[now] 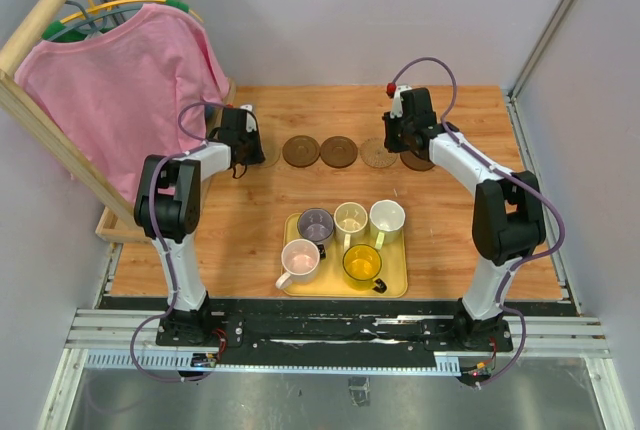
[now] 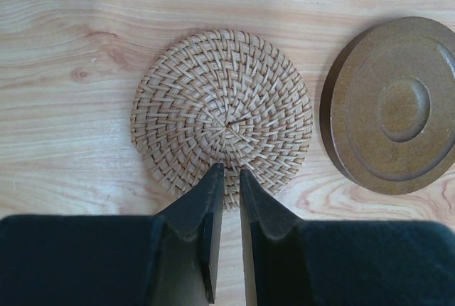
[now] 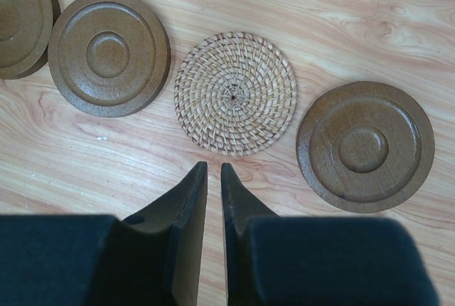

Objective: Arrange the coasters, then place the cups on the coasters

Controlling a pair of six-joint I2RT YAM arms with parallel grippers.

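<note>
Five coasters lie in a row across the far half of the table. Left to right they are a tan woven coaster (image 2: 222, 107), two dark brown coasters (image 1: 300, 151) (image 1: 338, 152), a second tan woven coaster (image 3: 235, 93) and a third dark brown coaster (image 3: 365, 146). My left gripper (image 2: 229, 169) hangs over the near rim of the left woven coaster, its jaws nearly together and holding nothing. My right gripper (image 3: 212, 166) hovers over bare wood just in front of the right woven coaster, also shut and empty. The cups stand on the yellow tray (image 1: 400, 285): purple-grey (image 1: 316, 224), cream (image 1: 350, 218), whitish (image 1: 387, 218), pink (image 1: 300, 260) and yellow (image 1: 362, 264).
A pink shirt (image 1: 120, 80) hangs on a wooden rack (image 1: 115, 230) along the table's left side, close behind my left arm. Grey walls enclose the back and right of the table.
</note>
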